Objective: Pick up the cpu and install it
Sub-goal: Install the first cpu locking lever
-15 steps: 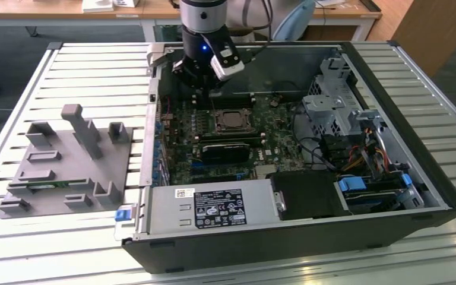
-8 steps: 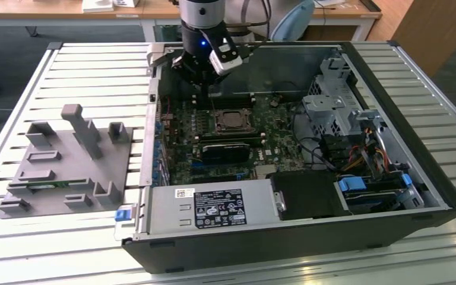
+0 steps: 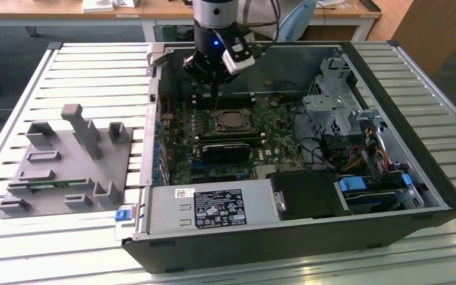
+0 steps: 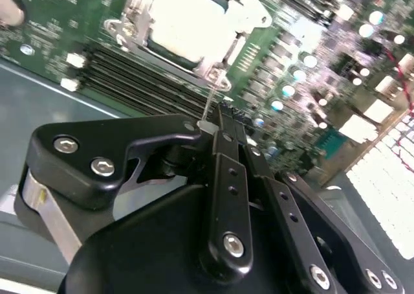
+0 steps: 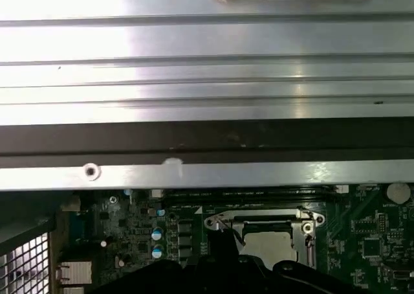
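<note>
The jaws are pressed together with the cpu socket's thin metal lever pinched between them; in the second wrist view the two black fingers meet along their length. The thin, pale lever runs from between them toward the board. In the exterior view the jaws hang inside the open computer case, above the motherboard.

The cpu lies directly ahead of and below the jaw tips, seated in the socket frame. Its flat metal top shows bright in both wrist views and as a grey square in the exterior view. The jaws are near it but apart from it. Whether the frame is latched cannot be told.

Handling judgement:
- Weight: light, thin, rigid; it will not flex.
- Surface: the smooth metal top is likely slippery.
- Fragility: the underside contacts and socket are delicate; tilting or dragging risks damage.
- Hold: take it by two opposite edges, kept level, not by the top face.

A grey parts fixture stands on the table, well apart from the jaws, outside the case.
</note>
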`<state>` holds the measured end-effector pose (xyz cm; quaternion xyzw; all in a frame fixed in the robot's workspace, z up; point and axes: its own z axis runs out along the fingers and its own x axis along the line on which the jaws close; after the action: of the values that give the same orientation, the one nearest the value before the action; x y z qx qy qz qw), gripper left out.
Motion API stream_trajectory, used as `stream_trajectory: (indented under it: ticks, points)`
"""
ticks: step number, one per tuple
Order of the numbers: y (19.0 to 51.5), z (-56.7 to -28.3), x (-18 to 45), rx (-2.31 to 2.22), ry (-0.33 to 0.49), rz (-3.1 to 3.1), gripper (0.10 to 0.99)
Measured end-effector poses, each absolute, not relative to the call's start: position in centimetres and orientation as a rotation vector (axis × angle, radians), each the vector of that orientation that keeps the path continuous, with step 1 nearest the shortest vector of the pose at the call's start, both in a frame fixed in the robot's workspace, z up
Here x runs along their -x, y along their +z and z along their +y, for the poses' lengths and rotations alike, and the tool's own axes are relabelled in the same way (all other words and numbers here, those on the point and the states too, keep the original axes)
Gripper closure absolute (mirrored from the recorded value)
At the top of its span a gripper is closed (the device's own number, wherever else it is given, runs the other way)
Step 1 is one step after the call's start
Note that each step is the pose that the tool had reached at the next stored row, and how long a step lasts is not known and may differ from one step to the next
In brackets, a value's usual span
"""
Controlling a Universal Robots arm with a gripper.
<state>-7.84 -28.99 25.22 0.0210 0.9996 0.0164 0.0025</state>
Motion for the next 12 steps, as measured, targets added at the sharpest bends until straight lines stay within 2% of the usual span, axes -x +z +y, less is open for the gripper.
stream_trajectory:
  ticks: [6, 9, 12]
  points:
    - [25.09, -28.99, 6.92, -0.066, 0.053, 3.136, 0.980]
    - [24.90, -28.99, 6.91, -0.066, 0.093, 3.135, 0.980]
    - [24.68, -28.99, 6.91, -0.066, 0.094, 3.134, 0.980]
